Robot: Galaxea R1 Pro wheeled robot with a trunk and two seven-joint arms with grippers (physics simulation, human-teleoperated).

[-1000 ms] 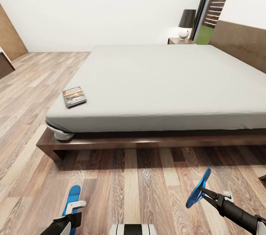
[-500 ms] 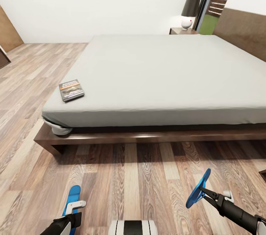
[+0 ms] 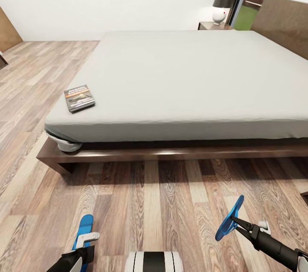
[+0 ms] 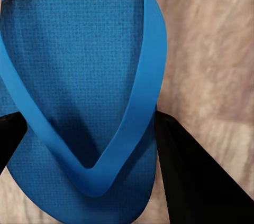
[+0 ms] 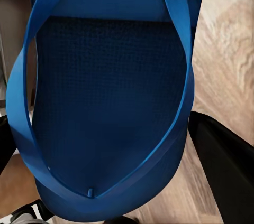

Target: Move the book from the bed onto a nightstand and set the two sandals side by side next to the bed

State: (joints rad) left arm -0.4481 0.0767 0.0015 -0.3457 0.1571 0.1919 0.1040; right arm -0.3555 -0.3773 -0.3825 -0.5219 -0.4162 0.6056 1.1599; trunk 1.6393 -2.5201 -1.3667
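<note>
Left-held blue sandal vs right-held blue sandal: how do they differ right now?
In the head view, the bright blue flip-flop sandal in the left gripper lies roughly flat and level, pointing toward the bed; the bright blue flip-flop sandal in the right gripper is tipped up on edge, angled steeply. The left one sits lower in frame, the right one higher. Both are the same blue, thin-strapped, held above the wooden floor.

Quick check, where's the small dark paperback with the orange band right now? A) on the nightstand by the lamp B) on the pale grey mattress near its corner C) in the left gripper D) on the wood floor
B: the small dark paperback with the orange band lies flat on the pale grey mattress near its corner; each gripper grips a blue sandal.
</note>
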